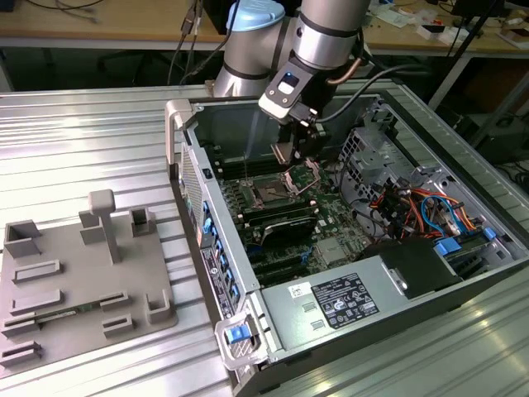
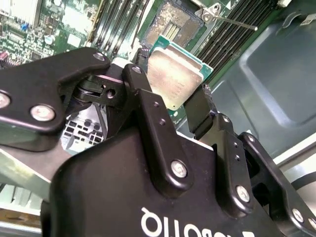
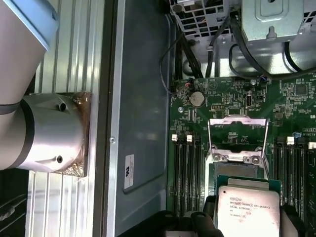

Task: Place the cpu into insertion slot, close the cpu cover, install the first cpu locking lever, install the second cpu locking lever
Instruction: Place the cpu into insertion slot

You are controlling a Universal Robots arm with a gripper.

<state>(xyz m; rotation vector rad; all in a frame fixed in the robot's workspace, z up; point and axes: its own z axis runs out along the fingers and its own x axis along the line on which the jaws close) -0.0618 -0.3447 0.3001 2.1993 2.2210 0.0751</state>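
Second wrist view: gripper point(image 2: 170, 86) pinching cpu point(image 2: 177, 74) by opposite edges, near bare insertion slot point(image 2: 174, 22); first wrist view: cpu cover point(image 3: 238, 121) raised.

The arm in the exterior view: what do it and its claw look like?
The arm is round silver-grey tubing with a pale blue joint cap and a black cable trailing off. The claw is black: jointed links, silver screws, white lettering on its body.
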